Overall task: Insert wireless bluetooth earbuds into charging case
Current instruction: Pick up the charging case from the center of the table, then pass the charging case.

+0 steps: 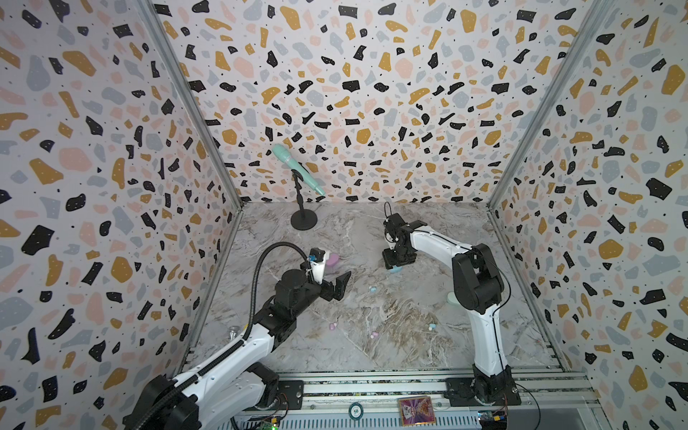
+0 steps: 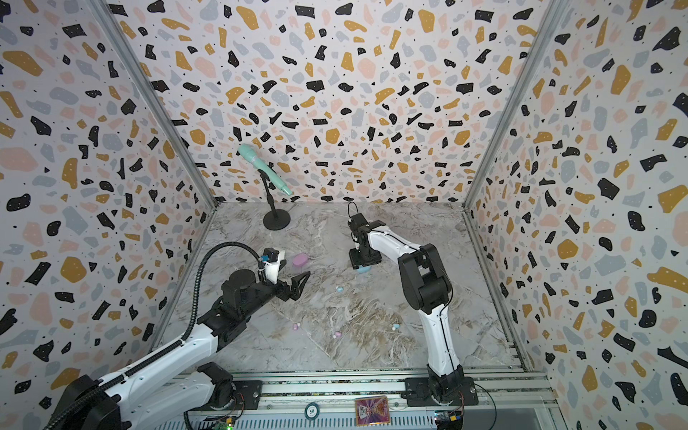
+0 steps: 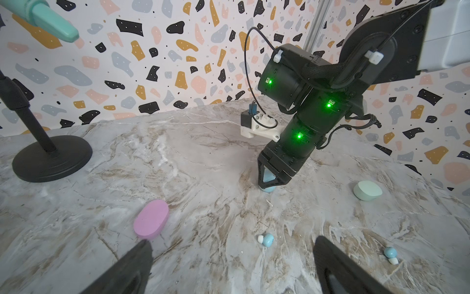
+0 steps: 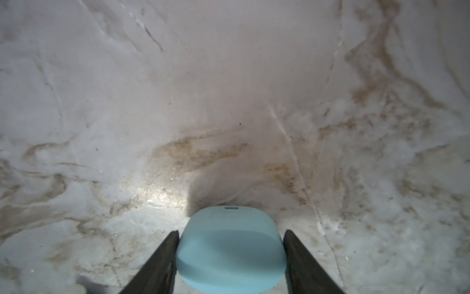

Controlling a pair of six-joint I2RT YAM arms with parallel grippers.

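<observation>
Both top views mostly hide the blue case [image 1: 395, 268] under the right gripper [image 1: 397, 262]. The right wrist view shows its fingers [image 4: 167, 254] at the case's sides. I cannot tell if they squeeze. The left gripper [image 1: 344, 286] is wide open and empty.

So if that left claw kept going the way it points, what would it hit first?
Probably the light blue earbud lying on the marble table just ahead of the left gripper. Depth is unclear, so it might meet the tabletop first.

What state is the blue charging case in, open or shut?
Shut. In the right wrist view the blue charging case shows an unbroken shell, with no lifted lid and no sockets visible.
</observation>
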